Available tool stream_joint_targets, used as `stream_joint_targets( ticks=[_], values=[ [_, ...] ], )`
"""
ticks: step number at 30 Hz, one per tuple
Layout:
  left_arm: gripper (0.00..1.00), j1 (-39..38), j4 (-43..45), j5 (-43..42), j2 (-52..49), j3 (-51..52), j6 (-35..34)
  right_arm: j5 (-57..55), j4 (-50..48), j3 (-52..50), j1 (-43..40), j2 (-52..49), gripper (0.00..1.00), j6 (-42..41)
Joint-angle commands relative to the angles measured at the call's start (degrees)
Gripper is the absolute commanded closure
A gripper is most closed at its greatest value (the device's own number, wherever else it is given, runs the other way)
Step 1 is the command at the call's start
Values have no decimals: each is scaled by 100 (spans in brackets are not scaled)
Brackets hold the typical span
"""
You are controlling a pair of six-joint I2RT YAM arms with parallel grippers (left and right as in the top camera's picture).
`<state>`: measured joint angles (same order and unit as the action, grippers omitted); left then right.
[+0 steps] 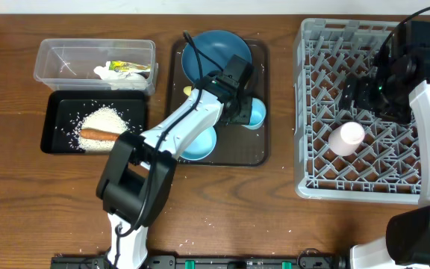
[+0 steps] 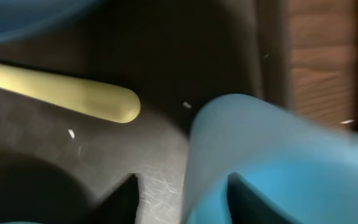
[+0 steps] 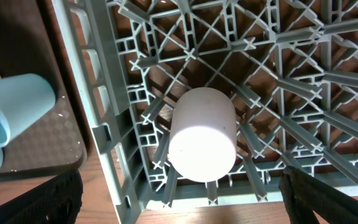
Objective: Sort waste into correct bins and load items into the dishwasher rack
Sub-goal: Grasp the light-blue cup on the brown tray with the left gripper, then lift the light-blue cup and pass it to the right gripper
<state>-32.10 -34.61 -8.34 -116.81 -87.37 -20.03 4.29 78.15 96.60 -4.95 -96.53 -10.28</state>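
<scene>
My left gripper [image 1: 239, 103] [image 2: 182, 199] is open and straddles the rim of the light blue cup [image 1: 257, 113] [image 2: 278, 149], one finger inside and one outside. The pale yellow spoon [image 2: 73, 96] lies beside it. The dark blue bowl [image 1: 207, 51] and the light blue bowl [image 1: 200, 146] sit on the same brown tray. My right gripper [image 1: 360, 93] [image 3: 180, 183] is open and empty above the pink cup [image 1: 347, 138] [image 3: 202, 134], which stands upside down in the grey rack [image 1: 327, 187] [image 3: 123, 180]. White paper with a wrapper [image 1: 119, 71] lies in the clear tub [image 1: 58, 56]. Rice [image 1: 107, 118] and the orange stick [image 1: 99, 135] lie in the black tray [image 1: 54, 112].
The brown serving tray [image 1: 263, 146] sits between the bins and the rack. Stray rice grains are scattered on the wooden table [image 1: 222, 217] in front. The rack's upright pegs surround the pink cup.
</scene>
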Motion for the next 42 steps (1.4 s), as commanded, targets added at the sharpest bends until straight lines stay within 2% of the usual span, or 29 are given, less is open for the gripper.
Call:
stream_joint_targets(
  ticks=[1, 5, 8, 11, 14, 17, 23, 28, 31, 39, 42],
  values=[
    [71, 4, 26, 151, 61, -22, 13, 26, -20, 90, 92, 63, 1, 7],
    [92, 31, 24, 129, 131, -74, -131, 31, -81, 90, 92, 63, 1, 4],
    [94, 87, 0, -13, 348, -74, -262, 179, -118, 90, 92, 63, 1, 7],
    [94, 299, 4, -748, 699, -74, -308, 741, -280, 87, 118, 63, 1, 192],
    [94, 697, 7, -1873, 1097, -74, -323, 1786, -605, 63, 229, 63, 1, 750],
    [94, 1255, 46, -3355, 1405, -74, -321, 2809, -1005, 22, 459, 63, 1, 1231],
    [94, 2181, 48, -6199, 1545, -74, -321, 4179, -1766, 13, 1034, 63, 1, 1891],
    [94, 2514, 46, -7654, 1545, -72, -321, 5602, -2568, 13, 1414, 63, 1, 2463],
    [94, 2544, 48, -8109, 1545, -72, -319, 5816, -2920, 13, 1587, 63, 1, 2472],
    [94, 2542, 46, -8168, 1545, -72, -319, 6290, -3246, 13, 1976, 63, 1, 2708],
    [94, 2538, 48, -8168, 1545, -72, -319, 6284, -3294, 13, 2083, 63, 7, 2708]
  ],
)
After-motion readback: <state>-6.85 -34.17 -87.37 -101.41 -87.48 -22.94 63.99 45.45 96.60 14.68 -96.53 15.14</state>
